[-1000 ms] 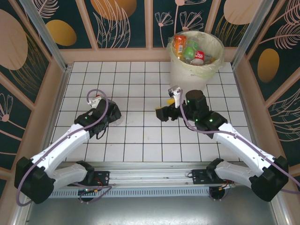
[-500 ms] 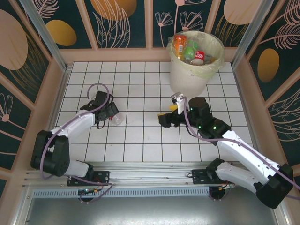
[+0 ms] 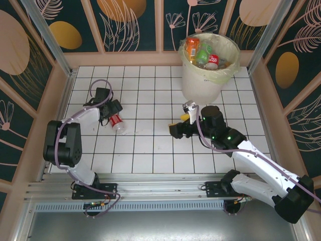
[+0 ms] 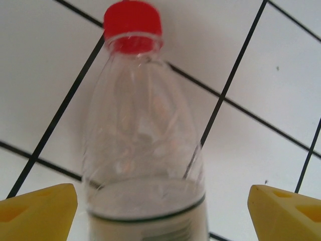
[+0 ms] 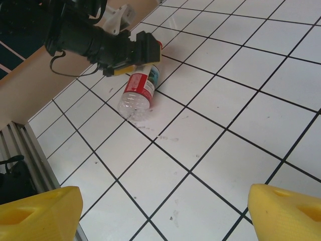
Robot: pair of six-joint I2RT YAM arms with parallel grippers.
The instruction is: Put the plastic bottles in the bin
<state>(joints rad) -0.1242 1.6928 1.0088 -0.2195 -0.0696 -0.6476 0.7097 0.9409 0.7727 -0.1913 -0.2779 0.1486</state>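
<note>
Clear bottle (image 3: 117,123) with red cap (image 4: 133,25) and red label. White tabletop (image 3: 145,90) gridded in black lines. White bin (image 3: 200,85), pale yellow liner (image 3: 231,65). Yellow fingertips (image 4: 37,211). Dark teal walls (image 3: 135,30) patterned with tan leaves and orange ovals.

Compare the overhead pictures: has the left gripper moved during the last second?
Yes. The left gripper has shifted left, away from the round white plastic bin, and slightly up the picture.

Centre tiles (image 3: 148,108) open — 1 bottle (image 3: 118,123) lies at left, bin (image 3: 200,83) at the far edge, right of centre.
</note>
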